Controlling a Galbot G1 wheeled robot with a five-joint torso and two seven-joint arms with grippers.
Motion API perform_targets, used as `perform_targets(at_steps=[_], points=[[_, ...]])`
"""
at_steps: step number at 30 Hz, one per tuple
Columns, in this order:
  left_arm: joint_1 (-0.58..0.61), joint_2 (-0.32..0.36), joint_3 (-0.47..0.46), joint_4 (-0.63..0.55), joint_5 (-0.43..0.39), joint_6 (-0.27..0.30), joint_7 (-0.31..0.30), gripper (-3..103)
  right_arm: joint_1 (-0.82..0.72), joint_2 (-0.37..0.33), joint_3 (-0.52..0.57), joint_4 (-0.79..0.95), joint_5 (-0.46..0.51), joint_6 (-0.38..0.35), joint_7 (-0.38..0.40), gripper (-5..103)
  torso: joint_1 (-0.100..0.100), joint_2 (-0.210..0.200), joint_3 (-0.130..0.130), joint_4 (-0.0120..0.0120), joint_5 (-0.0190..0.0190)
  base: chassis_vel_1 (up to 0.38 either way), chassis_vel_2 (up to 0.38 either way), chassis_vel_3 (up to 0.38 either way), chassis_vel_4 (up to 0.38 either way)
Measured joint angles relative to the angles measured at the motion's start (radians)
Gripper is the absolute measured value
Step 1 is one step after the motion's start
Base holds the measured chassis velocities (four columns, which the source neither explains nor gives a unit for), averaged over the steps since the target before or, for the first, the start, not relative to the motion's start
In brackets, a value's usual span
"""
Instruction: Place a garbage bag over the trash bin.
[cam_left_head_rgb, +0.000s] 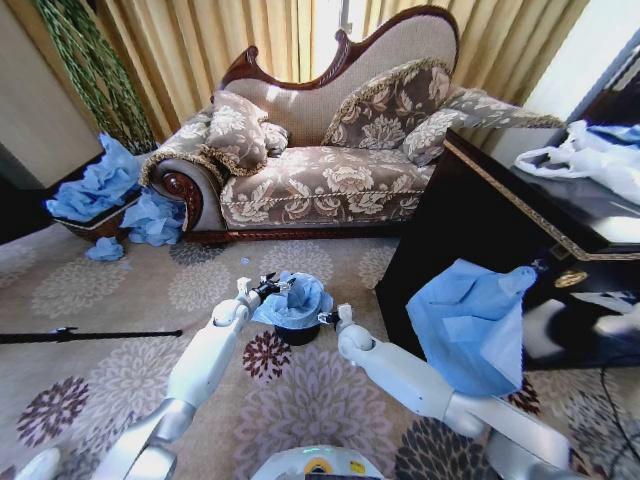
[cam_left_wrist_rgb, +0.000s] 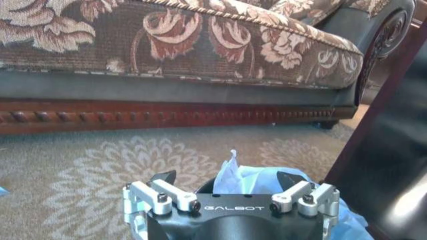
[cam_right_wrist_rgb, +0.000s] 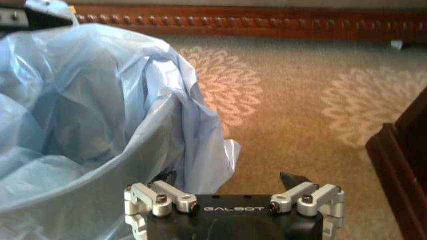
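The trash bin (cam_left_head_rgb: 297, 334) is a small black cylinder standing on the carpet in front of the sofa. The light-blue garbage bag (cam_left_head_rgb: 296, 300) is draped over its mouth and bunched above the rim. My left gripper (cam_left_head_rgb: 264, 290) sits at the bin's left rim, open, with the bag (cam_left_wrist_rgb: 248, 179) bulging between its spread fingers (cam_left_wrist_rgb: 164, 178). At the bin's right side my right gripper (cam_left_head_rgb: 329, 319) is open too. The bag (cam_right_wrist_rgb: 100, 110) hangs over the rim beside its finger (cam_right_wrist_rgb: 166, 178), and nothing is clamped.
A patterned sofa (cam_left_head_rgb: 330, 150) stands behind the bin. A dark cabinet (cam_left_head_rgb: 470, 230) rises close on the right, with a large light-blue sheet (cam_left_head_rgb: 470, 320) hanging on it and white bags (cam_left_head_rgb: 585, 155) on top. Blue plastic heaps (cam_left_head_rgb: 110, 195) and a black rod (cam_left_head_rgb: 80, 334) lie at the left.
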Motion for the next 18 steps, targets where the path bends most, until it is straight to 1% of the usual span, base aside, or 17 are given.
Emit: perform_targets(at_steps=[4,18], points=[[0.004,0.002,0.003,-0.002,-0.001,0.000,-0.006,100,-0.019,-0.018,0.012,0.052,0.041,0.002,0.018,100,0.000,0.000,0.000,0.0001,0.0000,0.000,0.000,0.000,0.000],[0.010,0.005,-0.006,-0.015,-0.018,0.002,-0.022,100,-0.024,-0.063,0.013,0.150,0.078,0.002,0.060,100,0.000,0.000,0.000,0.0000,-0.0001,0.000,0.000,0.000,0.000]])
